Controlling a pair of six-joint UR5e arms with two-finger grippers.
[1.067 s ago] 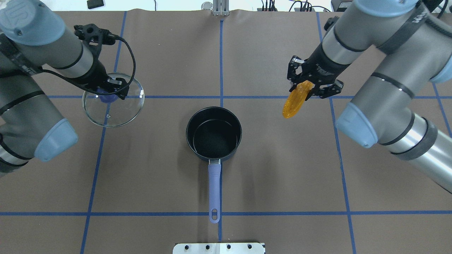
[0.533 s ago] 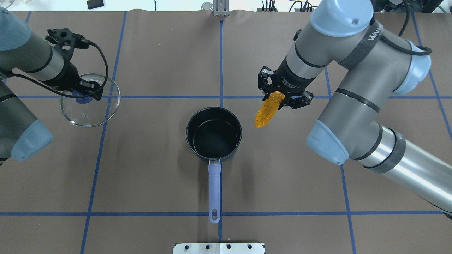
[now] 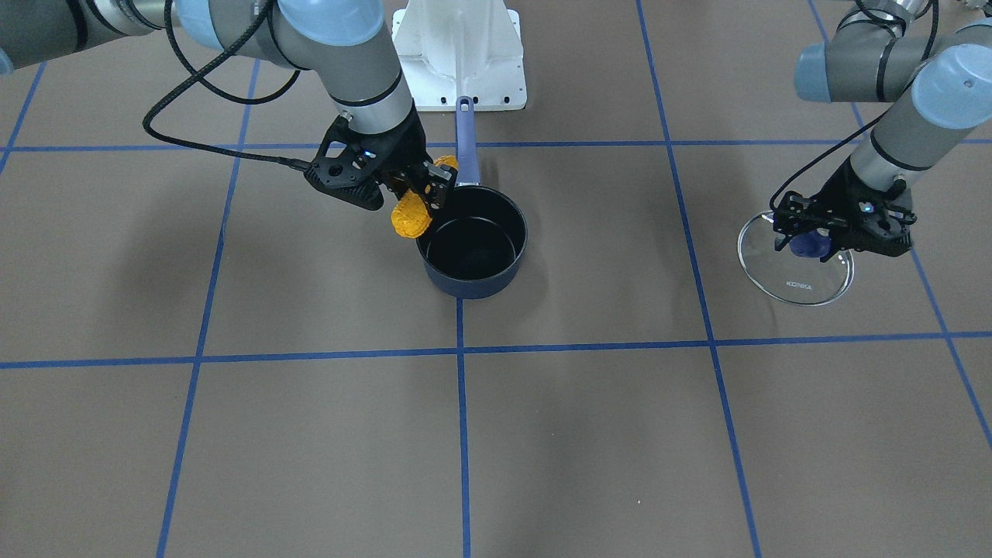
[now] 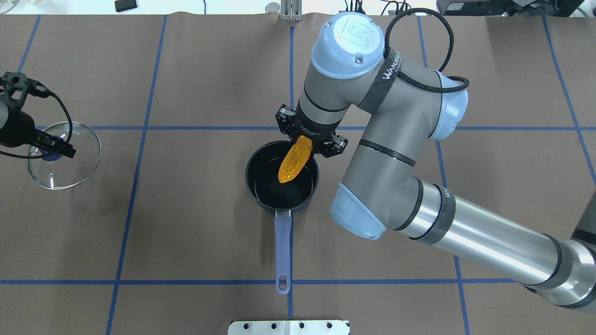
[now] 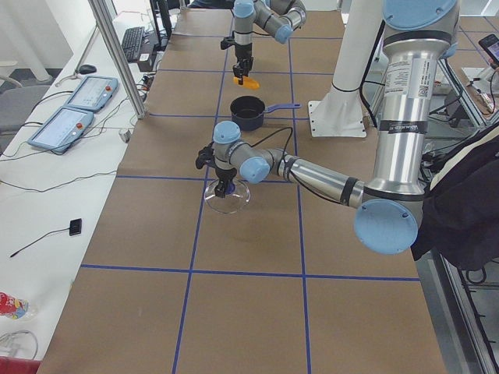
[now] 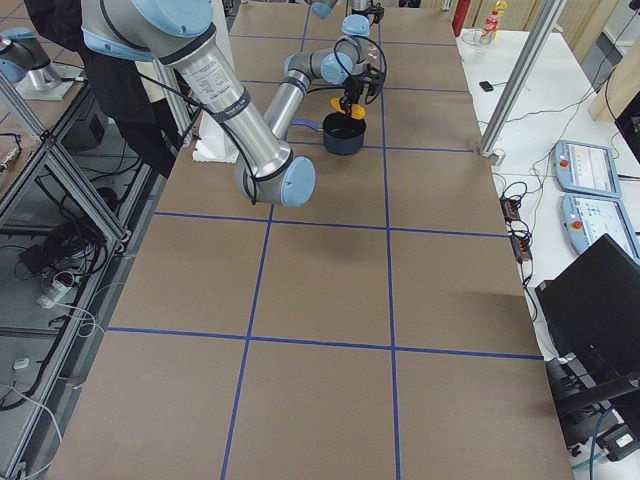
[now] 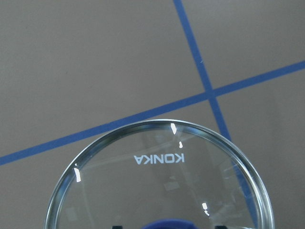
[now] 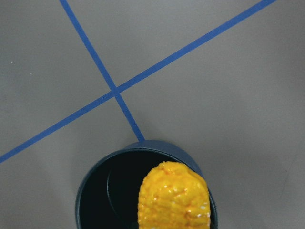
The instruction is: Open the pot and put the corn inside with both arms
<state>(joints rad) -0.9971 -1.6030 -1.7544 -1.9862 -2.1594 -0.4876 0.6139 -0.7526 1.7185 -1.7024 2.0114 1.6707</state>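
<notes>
The right gripper [image 4: 307,138] is clamped on the middle of the corn [image 4: 292,163], so the cob lies roughly level across the fingers, set to go in on its side. The corn is above the pot [image 4: 261,190], over the opening on the side away from the handle [image 4: 282,242], and is not yet inside. From the front it looks close to the rim, so it likely needs a little more travel toward the centre before release. The left gripper [image 3: 811,239] is closed on the blue knob [image 3: 808,246] of the glass lid [image 3: 798,285], well apart to the robot's left. This leaves the pot's mouth bare and the right arm's path free. Whether the lid touches the table [image 3: 589,434] I cannot tell
</notes>
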